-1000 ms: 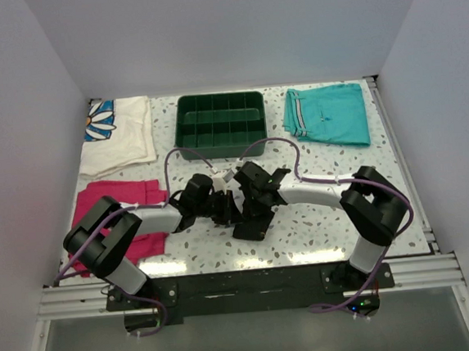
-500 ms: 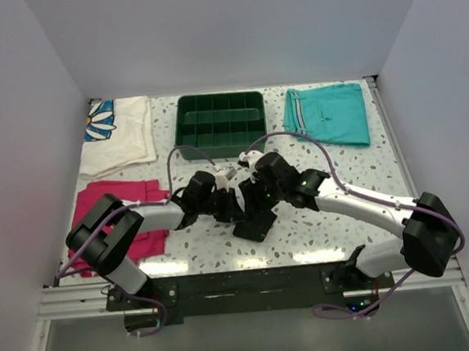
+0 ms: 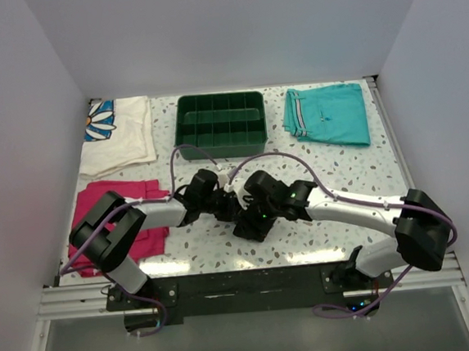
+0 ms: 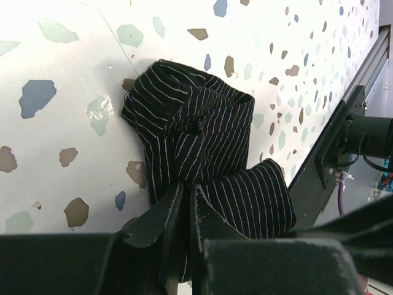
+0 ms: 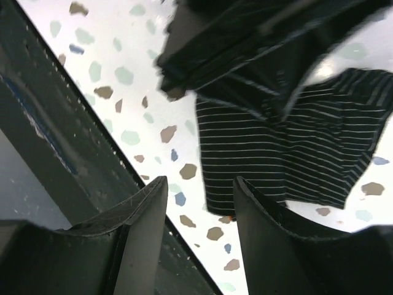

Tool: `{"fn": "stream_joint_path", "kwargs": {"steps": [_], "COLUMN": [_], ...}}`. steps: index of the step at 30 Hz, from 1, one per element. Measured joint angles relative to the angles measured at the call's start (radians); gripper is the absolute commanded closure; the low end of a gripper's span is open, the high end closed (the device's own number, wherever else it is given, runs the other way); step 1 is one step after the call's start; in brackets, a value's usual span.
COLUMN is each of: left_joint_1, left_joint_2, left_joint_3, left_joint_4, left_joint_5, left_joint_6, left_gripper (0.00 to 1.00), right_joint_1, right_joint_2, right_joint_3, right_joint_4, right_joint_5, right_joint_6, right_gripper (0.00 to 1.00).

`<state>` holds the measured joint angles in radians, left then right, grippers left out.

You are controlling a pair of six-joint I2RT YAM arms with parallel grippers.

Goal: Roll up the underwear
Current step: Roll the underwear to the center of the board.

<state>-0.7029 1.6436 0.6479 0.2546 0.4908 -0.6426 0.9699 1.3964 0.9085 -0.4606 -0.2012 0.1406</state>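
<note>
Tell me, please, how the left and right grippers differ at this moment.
The left gripper has its fingers pinched shut on the underwear; the right gripper has its fingers apart, gripping nothing. The left gripper reaches in from the left side, the right gripper from the right. Both are low at the underwear.

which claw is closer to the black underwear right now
Left. The left claw is shut on the underwear, pinching its striped fabric. The right claw is open, hovering by the cloth's edge, gripping nothing.
</note>
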Motion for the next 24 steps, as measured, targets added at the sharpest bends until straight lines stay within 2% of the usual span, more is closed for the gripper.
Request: {"fn": "stream_joint_path", "kwargs": {"steps": [5,13,18,24], "left_joint_1": [0.000,0.000,0.000,0.000], "left_joint_2": [0.011,0.011,0.011,0.016], "left_joint_3": [0.012,0.012,0.014,0.018], "left_joint_4": [-0.010,-0.011,-0.013,-0.017], "left_joint_5": [0.000,0.003,0.003,0.007], "left_joint_6": [0.000,0.004,0.008,0.008], "left_gripper": [0.87,0.87,0.87,0.87], "right_joint_1": [0.064,0.062,0.062,0.064], "right_joint_2": [0.020,0.022,0.028,0.044], "right_joint_3": [0.000,0.000,-0.003,-0.079], "right_joint_4": [-0.004,0.002,0.003,0.040], "right_joint_5": [0.032,0.134,0.147,0.154], "right_joint_6": [-0.003,-0.012,-0.026,-0.026], "right_gripper": [0.46,0.42,0.42,0.42]}}
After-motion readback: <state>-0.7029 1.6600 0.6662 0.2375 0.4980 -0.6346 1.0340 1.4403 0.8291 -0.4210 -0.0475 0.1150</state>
